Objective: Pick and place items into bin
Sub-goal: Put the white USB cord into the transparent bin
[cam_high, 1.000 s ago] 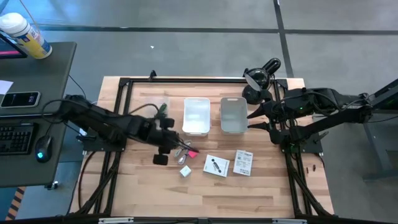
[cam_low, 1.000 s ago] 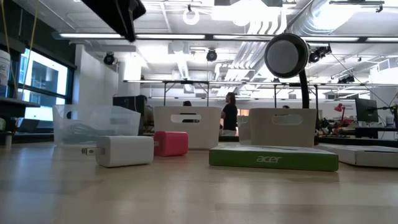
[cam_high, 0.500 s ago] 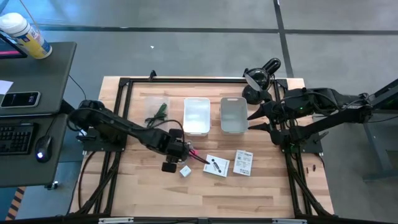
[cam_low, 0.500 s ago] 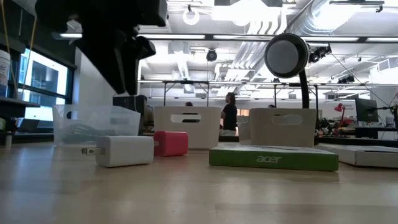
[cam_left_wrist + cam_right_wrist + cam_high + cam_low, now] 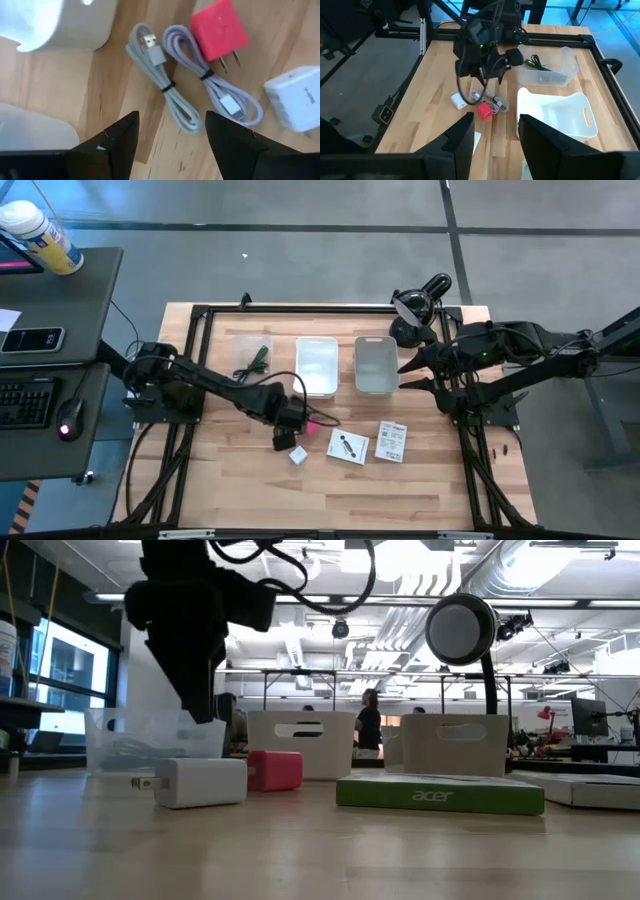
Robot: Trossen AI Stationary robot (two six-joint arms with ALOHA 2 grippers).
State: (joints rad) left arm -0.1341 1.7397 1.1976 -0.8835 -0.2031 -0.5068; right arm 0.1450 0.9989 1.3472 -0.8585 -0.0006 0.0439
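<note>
Left arm descending on the cable cluster, 0 items gripped

You are seeing the left gripper (image 5: 170, 130), which has come down over the last second, spreading its fingers wide and empty above 2 grey cables (image 5: 192, 85), the pink charger (image 5: 219, 29) and white charger (image 5: 296, 98) lying just in front of the white bin (image 5: 317, 366); a pick is likely starting. The right gripper (image 5: 492, 131) is waiting open beside the grey bin (image 5: 375, 364). Contact with the cables is hard to make out.

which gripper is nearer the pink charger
Left. The left gripper hangs just above the pink charger and the grey cables beside it. The right gripper waits across the table, beside the grey bin.
</note>
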